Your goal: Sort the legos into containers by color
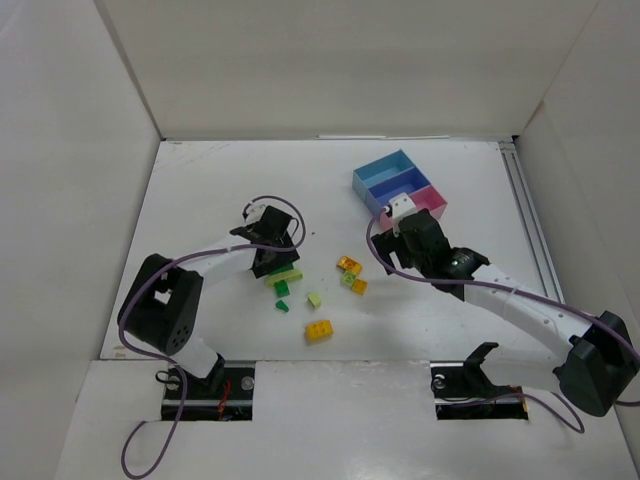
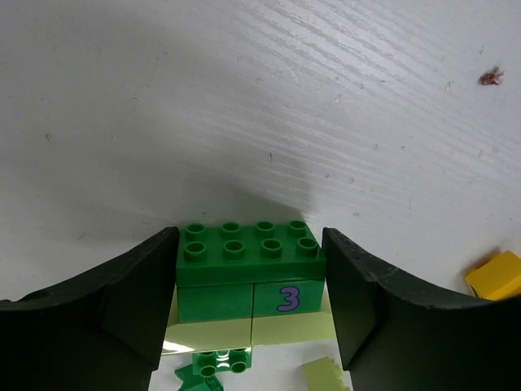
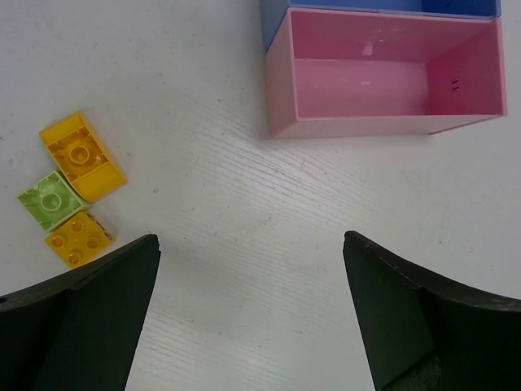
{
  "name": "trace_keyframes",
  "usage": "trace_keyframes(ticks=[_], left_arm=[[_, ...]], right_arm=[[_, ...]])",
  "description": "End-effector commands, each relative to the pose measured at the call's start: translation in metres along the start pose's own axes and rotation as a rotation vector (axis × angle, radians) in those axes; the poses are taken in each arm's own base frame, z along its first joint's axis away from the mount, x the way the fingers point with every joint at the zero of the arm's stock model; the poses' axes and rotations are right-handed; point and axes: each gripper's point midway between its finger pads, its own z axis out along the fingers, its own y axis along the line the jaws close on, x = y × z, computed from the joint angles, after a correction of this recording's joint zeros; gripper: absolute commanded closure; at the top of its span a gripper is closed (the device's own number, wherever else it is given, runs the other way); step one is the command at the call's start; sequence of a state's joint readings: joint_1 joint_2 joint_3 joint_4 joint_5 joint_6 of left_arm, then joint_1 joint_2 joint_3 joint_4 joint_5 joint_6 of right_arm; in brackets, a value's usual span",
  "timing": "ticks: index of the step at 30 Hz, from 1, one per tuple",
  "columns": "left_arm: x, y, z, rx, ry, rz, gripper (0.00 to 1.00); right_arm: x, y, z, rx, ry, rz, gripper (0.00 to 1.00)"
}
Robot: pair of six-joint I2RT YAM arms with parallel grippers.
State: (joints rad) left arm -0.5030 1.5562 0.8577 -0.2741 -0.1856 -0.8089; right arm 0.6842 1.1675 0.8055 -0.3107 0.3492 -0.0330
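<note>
Fingers (image 2: pixel 130 309) of the left gripper (image 2: pixel 251 269) clamp the dark green eight-stud plastic brick (image 2: pixel 244 254) marked 3. I read the right gripper (image 3: pixel 251 244) spread apart, near the pink rectangular plastic tray (image 3: pixel 358 126).

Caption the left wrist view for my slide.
Left claw grips a green brick marked 3, sitting atop a lime brick.

On my right wrist feed, the pink rectangular plastic tray (image 3: pixel 277 98) sits on the white worktop (image 3: pixel 203 204), with a blue plastic tray (image 3: pixel 272 24) touching its far side. Well left of the pink tray, three pieces touch in a cluster: a larger orange-yellow plastic brick (image 3: pixel 81 155), a pale lime square brick (image 3: pixel 49 199) and a small orange-yellow studded brick (image 3: pixel 77 238). My right claw (image 3: pixel 251 269) hangs nearer me than the pink tray, jaws wide apart.
</note>
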Motion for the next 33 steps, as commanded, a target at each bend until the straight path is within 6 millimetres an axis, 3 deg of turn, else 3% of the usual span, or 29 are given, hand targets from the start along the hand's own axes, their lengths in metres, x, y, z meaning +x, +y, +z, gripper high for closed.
trace_keyframes(ticks=[1,7,12,13,15,17,21,22,23,26,27,28,33], left_arm=[[0.000,0.003,-0.013,0.001,0.000,-0.015,0.47],[-0.019,-0.019,-0.042,0.120,-0.055,-0.061,0.52],[-0.061,-0.056,-0.097,0.297,-0.178,-0.209,0.52],[-0.068,-0.065,-0.107,0.348,-0.195,-0.243,0.52],[-0.082,-0.085,-0.135,0.477,-0.244,-0.280,0.51],[-0.093,-0.104,-0.159,0.576,-0.297,-0.334,0.51],[-0.104,-0.121,-0.199,0.650,-0.407,-0.423,0.51],[-0.105,-0.127,-0.209,0.680,-0.423,-0.427,0.51],[-0.101,-0.137,-0.224,0.745,-0.441,-0.412,0.51],[-0.096,-0.147,-0.238,0.797,-0.464,-0.402,0.51],[-0.096,-0.147,-0.238,0.798,-0.464,-0.402,0.51],[-0.098,-0.145,-0.241,0.800,-0.475,-0.411,0.51],[-0.096,-0.147,-0.248,0.816,-0.483,-0.404,0.51]], right_arm=[[-0.024,-0.004,-0.006,0.021,-0.054,0.018,0.01],[-0.030,0.000,-0.010,-0.009,-0.082,0.027,0.01],[-0.056,0.017,-0.026,-0.144,-0.221,0.033,0.01],[-0.078,0.022,-0.037,-0.191,-0.322,0.053,0.01],[-0.091,0.049,-0.052,-0.355,-0.426,0.042,0.01],[-0.122,0.064,-0.075,-0.479,-0.577,0.096,0.01],[-0.151,0.085,-0.097,-0.641,-0.662,0.175,0.01],[-0.166,0.087,-0.106,-0.673,-0.683,0.181,0.01],[-0.169,0.096,-0.099,-0.710,-0.658,0.191,0.01],[-0.191,0.118,-0.113,-0.864,-0.663,0.150,0.01],[-0.187,0.127,-0.104,-0.902,-0.612,0.163,0.03],[-0.186,0.134,-0.107,-0.952,-0.596,0.162,0.05],[-0.185,0.135,-0.097,-0.956,-0.562,0.187,0.07]])
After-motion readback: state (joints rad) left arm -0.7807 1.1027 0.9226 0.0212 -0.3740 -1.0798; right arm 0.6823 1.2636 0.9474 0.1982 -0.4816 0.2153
